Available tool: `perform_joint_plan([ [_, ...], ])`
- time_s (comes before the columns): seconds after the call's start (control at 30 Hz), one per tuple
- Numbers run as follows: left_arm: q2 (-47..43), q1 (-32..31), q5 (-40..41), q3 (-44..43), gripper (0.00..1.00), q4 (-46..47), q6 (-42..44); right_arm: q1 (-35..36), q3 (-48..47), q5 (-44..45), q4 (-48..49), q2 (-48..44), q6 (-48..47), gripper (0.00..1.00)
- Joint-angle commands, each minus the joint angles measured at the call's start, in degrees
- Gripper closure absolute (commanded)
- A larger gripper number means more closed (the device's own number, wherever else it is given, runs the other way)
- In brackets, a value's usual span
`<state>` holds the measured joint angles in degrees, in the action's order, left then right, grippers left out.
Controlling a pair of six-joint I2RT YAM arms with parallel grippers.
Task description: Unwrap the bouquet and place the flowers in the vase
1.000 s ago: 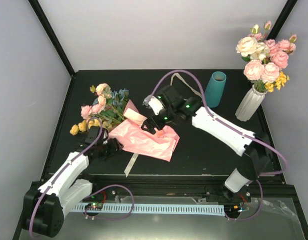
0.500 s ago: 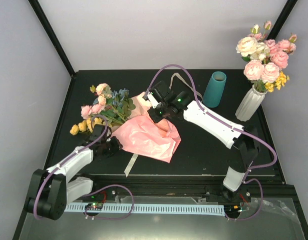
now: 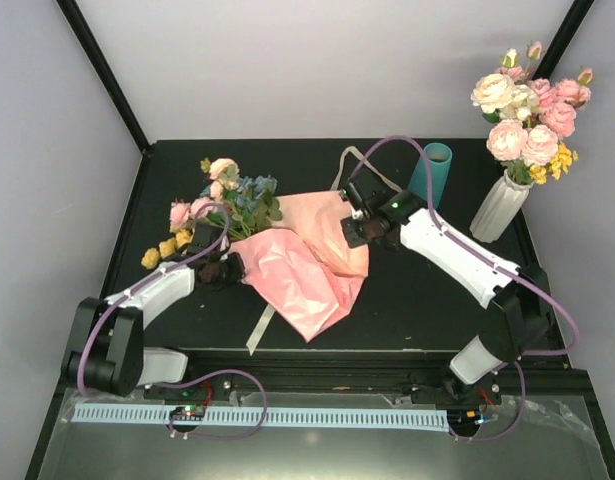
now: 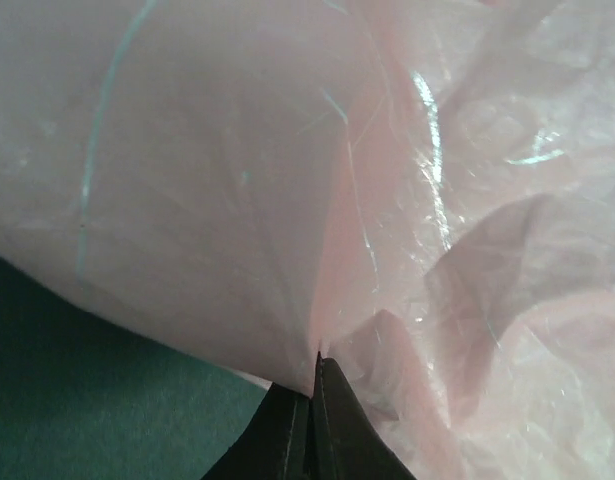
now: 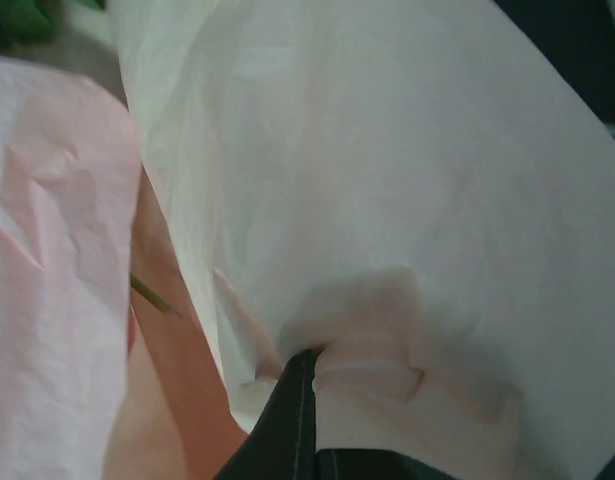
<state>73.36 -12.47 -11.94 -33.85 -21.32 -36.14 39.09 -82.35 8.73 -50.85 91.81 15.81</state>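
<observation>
**Wrapping pinched from both sides; flowers lying flat on table**

Bouquet is at left-centre of the table, on its side. The blooms point to the far left corner: pink roses, yellow blooms and blue blossoms with green leaves. The stem ends run under the wrapping and are hidden there.

The pink paper is spread open and crumpled, reaching from the stems toward the near edge. A pale sheet lies partly under its far side. A cream ribbon lies loose on the table, trailing from under the pink paper's near edge.

The left gripper is at the left edge of the pink paper, just beside the leaves. Its jaws are clenched, with a fold of the pink paper caught at the tips. The right gripper is at the right edge of the pale sheet, jaws likewise pressed together on a fold of that sheet.

The vase, teal, stands upright near the far edge, well apart from the flowers and just behind the right arm. No flowers are in it. Further right a white vase holds larger pink and cream roses.
</observation>
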Motion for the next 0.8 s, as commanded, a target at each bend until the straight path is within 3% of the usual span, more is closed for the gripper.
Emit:
perform_joint_plan([
  [0.0,4.6,0.2,1.5,-4.9,0.98,-1.3,5.8,0.2,6.8,-0.7,-1.8,-4.5,2.6,0.98],
  [0.3,14.7,0.3,-0.1,-14.9,0.98,-3.6,13.7,0.0,17.6,-0.2,-5.0,-12.4,9.7,0.98],
  [0.57,21.9,0.0,-5.9,-21.8,0.98,-3.6,18.7,0.1,26.1,-2.0,-2.2,-17.4,13.1,0.98],
  [0.77,19.7,0.1,-2.4,-24.2,0.94,-7.3,22.3,0.0,27.4,-1.3,-1.4,-16.6,13.7,0.98],
])
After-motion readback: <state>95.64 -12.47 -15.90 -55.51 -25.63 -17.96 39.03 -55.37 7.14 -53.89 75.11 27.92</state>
